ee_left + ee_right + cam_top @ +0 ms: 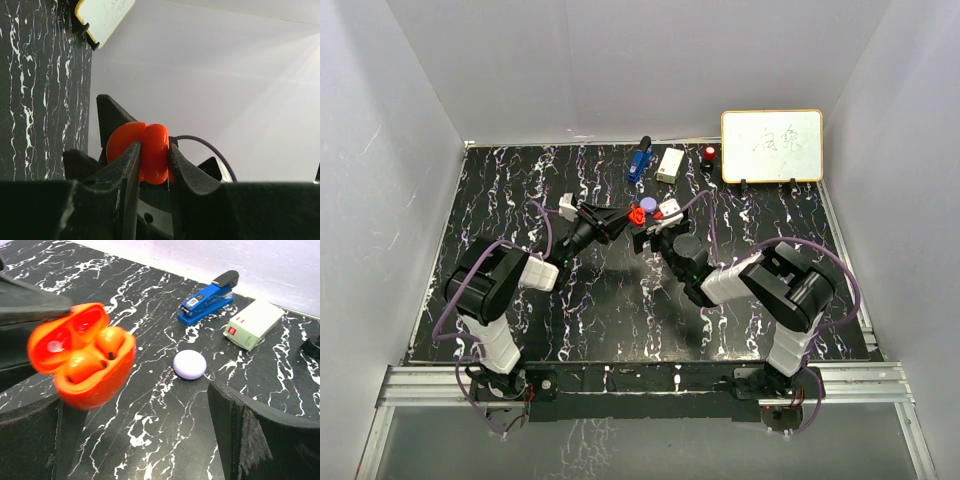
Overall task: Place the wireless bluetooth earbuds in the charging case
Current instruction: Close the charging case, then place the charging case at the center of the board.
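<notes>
Your table [620, 320] is black with white veining; take the round purple case [189, 364], lying closed on it, as your landmark; the blue stapler [207, 299] lies beyond it toward the back wall; the white-and-green box [254, 323] lies beyond and to its right, near the stapler; a small red-topped object [709, 154] sits farther right; the whiteboard [772, 146] stands farthest right, at the back edge.

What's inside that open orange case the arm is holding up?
Two orange earbuds sit side by side in the lower half of the orange case, rounded heads showing. The raised lid holds only two shallow hollows. The earbuds' stems, and the wells under them, are covered.
</notes>
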Available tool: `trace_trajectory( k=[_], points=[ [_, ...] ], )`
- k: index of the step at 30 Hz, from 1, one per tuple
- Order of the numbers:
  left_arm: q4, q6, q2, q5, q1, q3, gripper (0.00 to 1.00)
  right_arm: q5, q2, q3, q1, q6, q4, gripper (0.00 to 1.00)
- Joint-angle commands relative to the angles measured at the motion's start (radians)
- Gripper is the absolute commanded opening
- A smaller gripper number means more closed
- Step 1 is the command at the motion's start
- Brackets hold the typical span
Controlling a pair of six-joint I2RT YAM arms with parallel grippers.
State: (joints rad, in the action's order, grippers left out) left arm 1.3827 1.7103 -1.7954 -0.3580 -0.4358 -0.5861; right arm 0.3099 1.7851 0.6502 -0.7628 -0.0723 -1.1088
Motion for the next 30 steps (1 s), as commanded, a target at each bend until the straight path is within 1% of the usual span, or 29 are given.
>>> trace_trajectory(
  k=[1, 11, 17, 19, 23, 26, 30],
  points=[
    [0.024, -0.001, 0.063, -0.001, -0.005, 0.016, 0.00, 0.038, 0.002, 0.036, 0.023, 0.002, -0.083, 0.98],
    [0.021, -0.003, 0.063, -0.020, -0.007, 0.052, 0.00, 0.059, -0.018, 0.010, 0.046, -0.005, -0.137, 0.98],
    [0.024, -0.005, 0.063, -0.021, -0.009, 0.076, 0.00, 0.071, -0.032, 0.007, 0.052, -0.029, -0.121, 0.98],
    [0.016, -0.014, 0.059, -0.022, -0.004, 0.077, 0.00, 0.098, -0.054, 0.005, 0.052, -0.020, -0.066, 0.98],
    [-0.016, -0.071, 0.026, -0.042, 0.028, 0.071, 0.00, 0.186, -0.166, -0.006, 0.053, 0.037, 0.101, 0.98],
    [-0.108, -0.146, 0.008, -0.059, 0.034, 0.051, 0.00, 0.289, -0.237, 0.000, 0.054, 0.106, 0.244, 0.98],
    [-0.255, -0.248, 0.004, -0.065, 0.034, 0.021, 0.00, 0.294, -0.330, 0.048, 0.060, 0.149, 0.467, 0.98]
  ],
)
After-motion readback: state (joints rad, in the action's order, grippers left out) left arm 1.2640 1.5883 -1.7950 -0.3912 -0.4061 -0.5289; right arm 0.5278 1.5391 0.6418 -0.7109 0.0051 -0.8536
